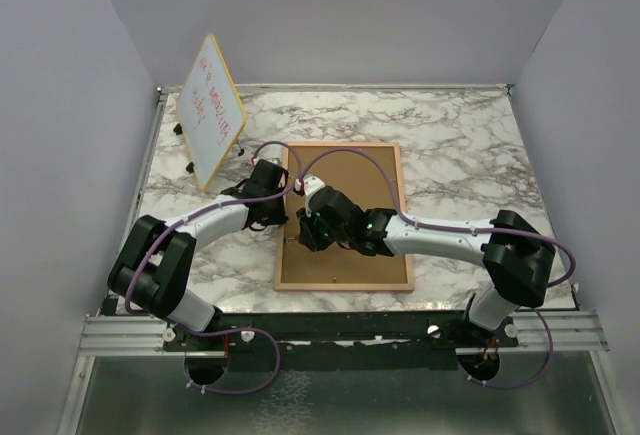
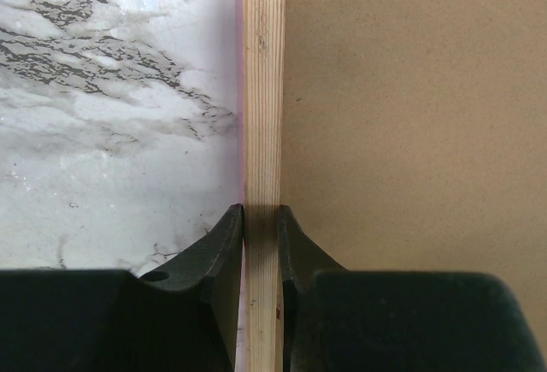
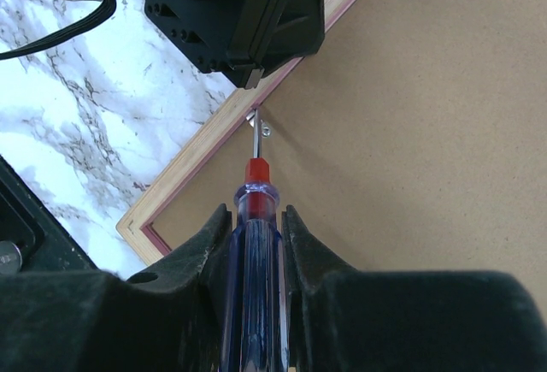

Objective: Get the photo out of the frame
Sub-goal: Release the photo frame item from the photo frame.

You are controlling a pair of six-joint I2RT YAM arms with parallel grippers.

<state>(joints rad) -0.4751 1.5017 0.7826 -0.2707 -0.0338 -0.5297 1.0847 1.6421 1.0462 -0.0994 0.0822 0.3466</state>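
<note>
Our left gripper is pinching the frame by its left wooden rail. Our right gripper is clamped on a blue-handled screwdriver, tip at a small metal clip by that same rail. Frame's lying back-up on the marble table; we can't see the photo.

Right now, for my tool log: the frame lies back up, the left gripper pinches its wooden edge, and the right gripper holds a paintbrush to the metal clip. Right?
Not a paintbrush: the right wrist view shows the right gripper holding a screwdriver, its tip at the metal clip. The rest stands: the frame lies back up and the left gripper pinches its wooden edge.
</note>
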